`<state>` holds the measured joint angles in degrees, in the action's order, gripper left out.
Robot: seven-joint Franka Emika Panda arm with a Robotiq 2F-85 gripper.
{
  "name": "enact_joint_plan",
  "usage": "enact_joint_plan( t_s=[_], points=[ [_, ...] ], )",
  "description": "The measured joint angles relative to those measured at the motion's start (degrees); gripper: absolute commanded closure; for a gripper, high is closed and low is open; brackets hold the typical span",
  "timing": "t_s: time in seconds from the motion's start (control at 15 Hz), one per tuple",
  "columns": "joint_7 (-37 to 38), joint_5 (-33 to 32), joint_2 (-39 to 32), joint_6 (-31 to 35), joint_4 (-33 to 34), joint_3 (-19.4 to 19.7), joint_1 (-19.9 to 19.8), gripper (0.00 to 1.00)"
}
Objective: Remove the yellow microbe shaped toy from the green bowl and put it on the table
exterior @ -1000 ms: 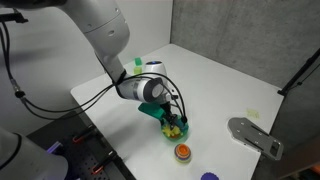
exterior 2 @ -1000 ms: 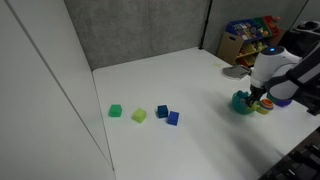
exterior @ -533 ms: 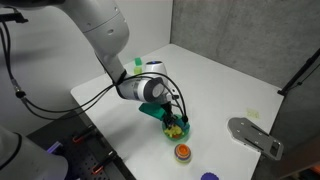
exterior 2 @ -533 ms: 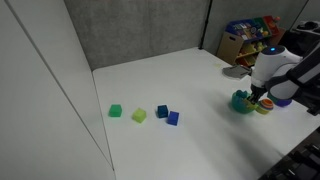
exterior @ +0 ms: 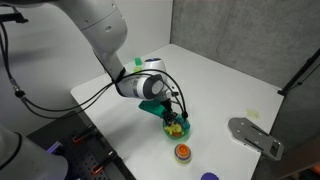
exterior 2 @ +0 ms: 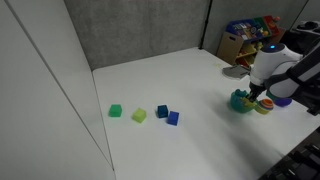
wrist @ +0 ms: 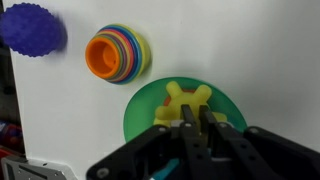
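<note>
Gripper is down in the green bowl, fingers close-set with only a narrow gap. They are already pinching the toy. The yellow microbe shaped toy is in the bowl, right at the fingertips. In the wrist view its visible lobes stick out just beyond them toward the top of the picture, so it lies dead ahead with no sideways offset that we can see. Its long axis is unclear, since part of it is hidden under the fingers. In an exterior view the gripper points steeply down into the bowl. We judge the next move to be a straight lift clear of the rim, then across to bare table. The orange stacked cup is just beside the bowl and the purple spiky ball is farther off, so we'd place away from that side.
</note>
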<state>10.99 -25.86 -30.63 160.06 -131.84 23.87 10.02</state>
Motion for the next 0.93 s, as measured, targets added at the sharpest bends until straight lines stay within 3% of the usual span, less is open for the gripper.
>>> enact_joint_plan(
  t_s=[0.47,0.93],
  points=[
    [0.00,-0.02,7.23,-4.07,-1.85,-0.96,1.29,0.94],
    [0.57,0.08,16.20,-9.15,-8.27,-9.74,0.48,0.94]
  ],
)
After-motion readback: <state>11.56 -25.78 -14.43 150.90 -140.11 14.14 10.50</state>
